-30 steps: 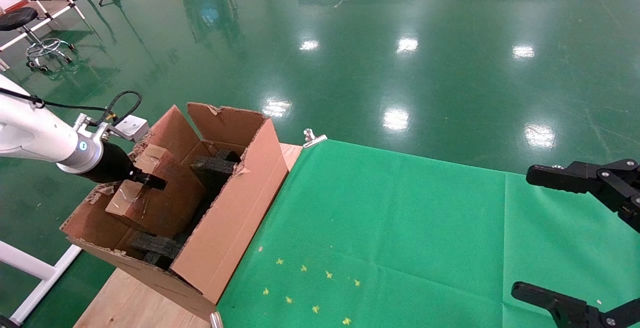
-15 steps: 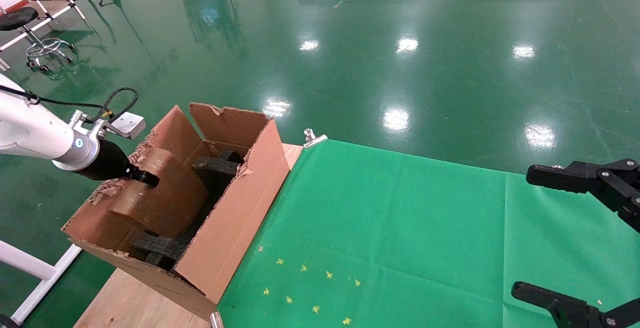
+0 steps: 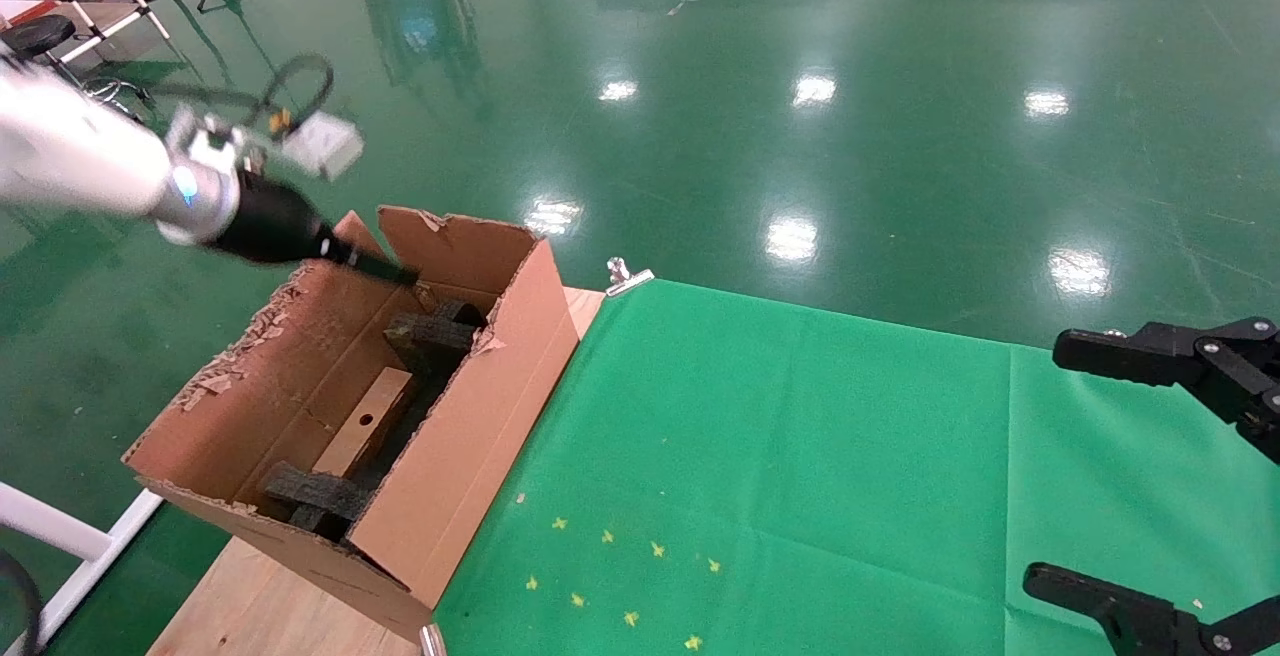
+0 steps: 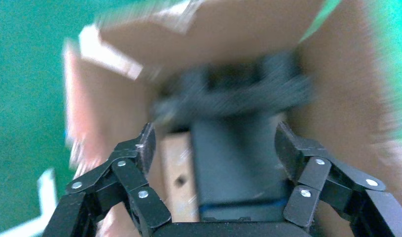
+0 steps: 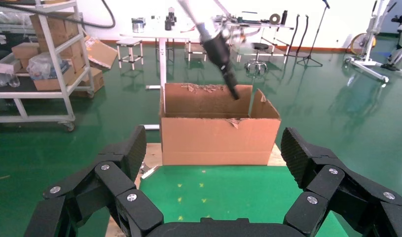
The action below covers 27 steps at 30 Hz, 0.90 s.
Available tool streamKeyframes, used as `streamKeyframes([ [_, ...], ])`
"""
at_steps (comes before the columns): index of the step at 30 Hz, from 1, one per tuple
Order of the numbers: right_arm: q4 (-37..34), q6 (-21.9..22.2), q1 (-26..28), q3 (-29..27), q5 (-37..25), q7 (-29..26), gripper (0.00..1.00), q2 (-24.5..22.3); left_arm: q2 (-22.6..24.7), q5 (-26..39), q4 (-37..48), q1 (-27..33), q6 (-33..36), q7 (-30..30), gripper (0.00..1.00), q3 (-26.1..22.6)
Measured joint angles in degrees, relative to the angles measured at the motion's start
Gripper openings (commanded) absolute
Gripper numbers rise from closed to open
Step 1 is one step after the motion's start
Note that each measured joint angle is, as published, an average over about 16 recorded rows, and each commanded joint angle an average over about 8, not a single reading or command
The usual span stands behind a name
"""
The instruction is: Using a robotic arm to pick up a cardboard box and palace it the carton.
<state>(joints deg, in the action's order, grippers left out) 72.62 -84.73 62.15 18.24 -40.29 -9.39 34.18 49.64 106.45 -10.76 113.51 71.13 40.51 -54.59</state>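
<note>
The cardboard box (image 3: 362, 423), slim with one round hole, stands on edge inside the carton (image 3: 470, 436) between black foam blocks (image 3: 430, 331). The white robotic arm (image 3: 90, 171) holds my left gripper (image 3: 395, 274) above the carton's far rim, open and empty. In the left wrist view the left gripper (image 4: 216, 140) has its jaws spread wide, with the box (image 4: 178, 182) and a foam block (image 4: 233, 94) below. My right gripper (image 3: 1045, 461) hangs open and empty over the cloth's right side. In the right wrist view the right gripper (image 5: 213, 136) faces the carton (image 5: 218, 140) and the left arm (image 5: 221, 54).
A green cloth (image 3: 800, 456) covers the wooden table (image 3: 260, 606); a metal clip (image 3: 625, 276) holds its far corner. A second foam block (image 3: 310, 491) lies at the carton's near end. A white rail (image 3: 60, 536) stands left of the table. A shelving cart (image 5: 46, 64) stands beyond.
My left gripper has let go of the cardboard box and risen up and away over the carton's far rim. The box now stands on edge inside the carton. The right arm has not moved.
</note>
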Motion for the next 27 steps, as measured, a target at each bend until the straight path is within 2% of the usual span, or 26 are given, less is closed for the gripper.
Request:
streamKeyframes([
  [6, 0.0, 0.0, 0.0, 0.0, 0.0, 0.0, 1.0, 0.0, -2.0, -3.8, -5.9, 3.2, 10.5, -1.3, 1.0, 1.9],
  [10, 0.0, 0.0, 0.0, 0.0, 0.0, 0.0, 1.0, 0.0, -2.8, -5.1, -7.9, 4.0, 14.5, -1.5, 1.0, 2.5],
  [17, 0.0, 0.0, 0.0, 0.0, 0.0, 0.0, 1.0, 0.0, -3.4, -7.1, -10.1, 2.6, 15.5, -2.4, 1.0, 3.6],
  [27, 0.0, 0.0, 0.0, 0.0, 0.0, 0.0, 1.0, 0.0, -4.8, -14.5, -16.7, -4.6, 15.1, -5.9, 1.0, 8.2],
])
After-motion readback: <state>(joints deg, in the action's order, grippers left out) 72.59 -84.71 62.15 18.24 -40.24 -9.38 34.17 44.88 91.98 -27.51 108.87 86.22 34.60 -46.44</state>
